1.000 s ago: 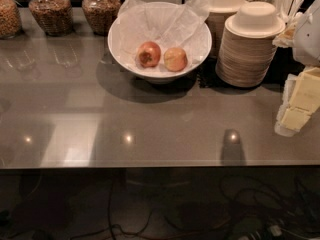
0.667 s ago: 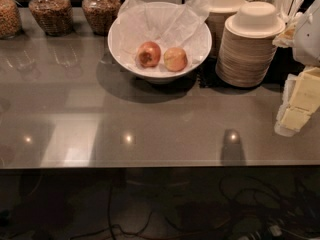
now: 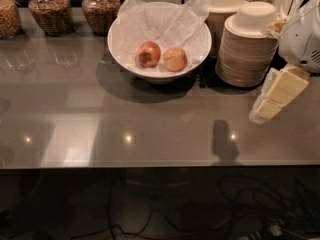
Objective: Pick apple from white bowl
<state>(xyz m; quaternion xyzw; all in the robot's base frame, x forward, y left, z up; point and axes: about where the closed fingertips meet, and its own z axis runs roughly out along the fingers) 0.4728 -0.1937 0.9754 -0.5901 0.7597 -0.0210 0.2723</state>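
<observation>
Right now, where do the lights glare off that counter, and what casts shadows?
Camera view: bright glare spots dot the glossy counter; the white bowl casts a dark shadow beneath, toward its left; the pincer hangs at the right edge; below the counter all is dim.

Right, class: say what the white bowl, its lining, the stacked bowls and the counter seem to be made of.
White bowl: probably glazed ceramic, glossy rim. Lining: thin paper, crinkled. Stacked bowls: likely pressed fibre, matte beige. Counter: polished stone or laminate, mirrors lights. The claw hangs at the right, beside the stack.
</observation>
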